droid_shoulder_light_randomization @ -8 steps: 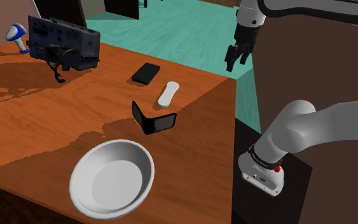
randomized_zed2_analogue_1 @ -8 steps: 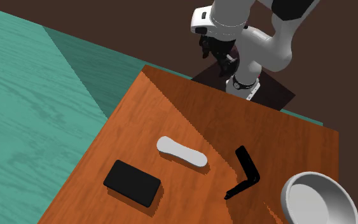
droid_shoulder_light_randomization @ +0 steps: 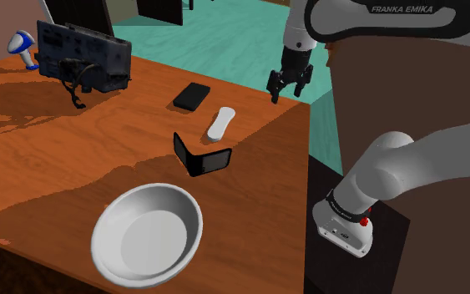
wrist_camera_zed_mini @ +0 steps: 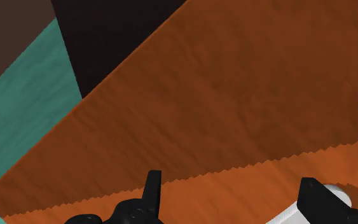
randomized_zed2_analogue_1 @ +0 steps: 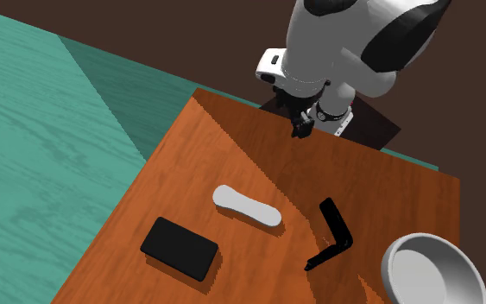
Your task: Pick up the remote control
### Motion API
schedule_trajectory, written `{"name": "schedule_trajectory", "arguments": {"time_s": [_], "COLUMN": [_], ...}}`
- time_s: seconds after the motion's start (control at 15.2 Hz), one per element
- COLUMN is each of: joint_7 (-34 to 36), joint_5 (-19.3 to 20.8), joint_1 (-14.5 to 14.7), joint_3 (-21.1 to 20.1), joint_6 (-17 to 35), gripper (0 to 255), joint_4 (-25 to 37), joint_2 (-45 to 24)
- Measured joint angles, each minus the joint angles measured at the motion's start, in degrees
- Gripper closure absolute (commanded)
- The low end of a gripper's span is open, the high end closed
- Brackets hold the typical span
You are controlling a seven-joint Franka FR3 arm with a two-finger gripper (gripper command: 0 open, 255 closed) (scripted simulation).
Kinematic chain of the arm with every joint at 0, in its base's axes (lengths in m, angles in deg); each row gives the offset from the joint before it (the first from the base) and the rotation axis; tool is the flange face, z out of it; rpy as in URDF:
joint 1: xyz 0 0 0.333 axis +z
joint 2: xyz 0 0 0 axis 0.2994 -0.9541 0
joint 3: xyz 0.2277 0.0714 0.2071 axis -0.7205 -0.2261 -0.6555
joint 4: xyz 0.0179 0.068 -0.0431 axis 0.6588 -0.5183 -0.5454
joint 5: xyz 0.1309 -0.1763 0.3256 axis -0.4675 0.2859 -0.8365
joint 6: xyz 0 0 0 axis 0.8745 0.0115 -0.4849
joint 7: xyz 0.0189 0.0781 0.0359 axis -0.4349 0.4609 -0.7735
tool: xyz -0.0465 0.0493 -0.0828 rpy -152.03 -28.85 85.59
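Swung in over the table (droid_shoulder_light_randomization: pixel 58 159) corner, gripper (droid_shoulder_light_randomization: pixel 290 83) spread wide, empty. Short of the white remote (droid_shoulder_light_randomization: pixel 220 124), lying down-left in the shoulder view, long axis slanting across the approach.

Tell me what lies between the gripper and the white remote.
Nothing: in the shoulder view only bare wooden tabletop separates the open gripper from the white remote.

White remote control (droid_shoulder_light_randomization: pixel 221 123) lying flat on the wooden table (droid_shoulder_light_randomization: pixel 58 150).
Slim and elongated with rounded ends, it lies free near the table's far edge in the shoulder view.
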Motion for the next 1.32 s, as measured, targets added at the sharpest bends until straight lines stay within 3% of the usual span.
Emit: {"name": "schedule_trajectory", "arguments": {"time_s": [0.59, 1.32], "joint_7": [22.2, 47.4], "joint_5": [-3.4, 1.2], "joint_1": [-2.6, -5.1], "joint_3": [-7.5, -10.8], "joint_6": [15.0, 27.8], "gripper": [0, 0], "joint_4": [2.8, 14.7], "joint_2": [-16.0, -39.0]}}
